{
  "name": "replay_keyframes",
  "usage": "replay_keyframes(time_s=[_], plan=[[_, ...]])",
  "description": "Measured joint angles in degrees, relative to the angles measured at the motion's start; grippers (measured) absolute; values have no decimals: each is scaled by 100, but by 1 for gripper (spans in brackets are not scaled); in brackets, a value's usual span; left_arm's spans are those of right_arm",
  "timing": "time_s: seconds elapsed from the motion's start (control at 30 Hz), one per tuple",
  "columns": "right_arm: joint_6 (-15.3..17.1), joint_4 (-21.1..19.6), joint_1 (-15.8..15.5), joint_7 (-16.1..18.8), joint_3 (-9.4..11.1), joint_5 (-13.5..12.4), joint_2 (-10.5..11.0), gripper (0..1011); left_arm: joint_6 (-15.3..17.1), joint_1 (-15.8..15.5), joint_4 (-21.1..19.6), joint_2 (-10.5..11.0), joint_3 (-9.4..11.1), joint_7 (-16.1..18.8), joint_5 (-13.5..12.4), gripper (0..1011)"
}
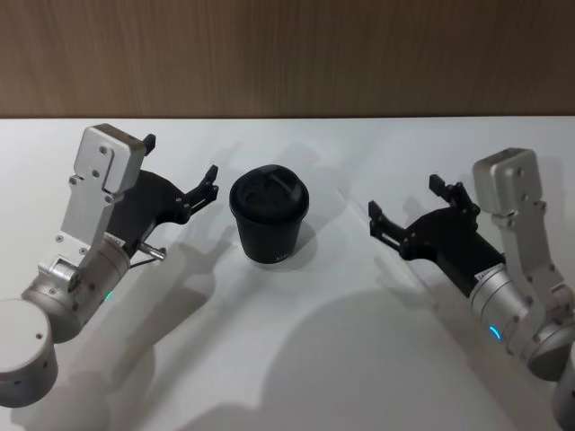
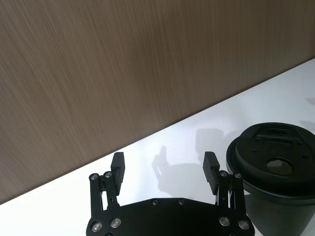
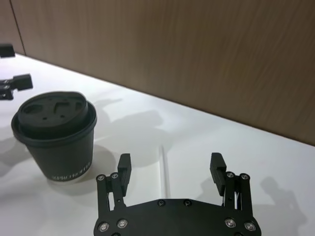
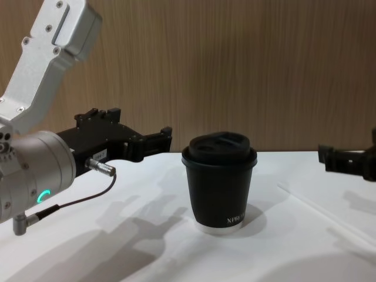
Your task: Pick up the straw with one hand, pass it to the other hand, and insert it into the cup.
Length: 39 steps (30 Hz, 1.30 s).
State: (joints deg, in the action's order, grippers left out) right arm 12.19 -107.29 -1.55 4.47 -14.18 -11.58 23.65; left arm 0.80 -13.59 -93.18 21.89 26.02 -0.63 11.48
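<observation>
Your right gripper (image 3: 170, 163) hangs spread, lined up on the flat straw (image 3: 162, 153), likely to pinch it; your left gripper (image 2: 164, 162), also spread, flanks the cup (image 1: 269, 215)

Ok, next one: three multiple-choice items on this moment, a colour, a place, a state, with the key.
1. The small paper coffee cup with domed plastic lid is: A) white B) black C) red
2. The thin white-translucent plastic straw is: A) lying on the white table on the right gripper's side of the cup B) standing in the cup C) across the lid
3. The jaws of the left gripper and right gripper are: A) both shut B) one shut on the straw C) both open, empty
Key: B, wall and lid are black; A, the right wrist view shows it flat on the table; C, each wrist view shows a wide empty gap.
</observation>
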Motion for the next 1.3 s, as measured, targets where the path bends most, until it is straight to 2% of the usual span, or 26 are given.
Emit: replay_keyframes(time_s=[0.17, 0.47, 0.63, 0.9, 1.3], plan=[[511, -194, -20, 83, -68, 84, 127, 1001, 0, 0, 0, 0, 0, 0, 0, 1003], [1156, -334, -24, 213, -97, 104, 223, 1001, 0, 0, 0, 0, 0, 0, 0, 1003], [1361, -346, -23, 282, -61, 74, 232, 1001, 0, 0, 0, 0, 0, 0, 0, 1003], [1532, -291, 12, 400, 71, -55, 214, 1001, 0, 0, 0, 0, 0, 0, 0, 1003], [1583, -31, 160, 658, 170, -154, 225, 1001, 0, 0, 0, 0, 0, 0, 0, 1003]])
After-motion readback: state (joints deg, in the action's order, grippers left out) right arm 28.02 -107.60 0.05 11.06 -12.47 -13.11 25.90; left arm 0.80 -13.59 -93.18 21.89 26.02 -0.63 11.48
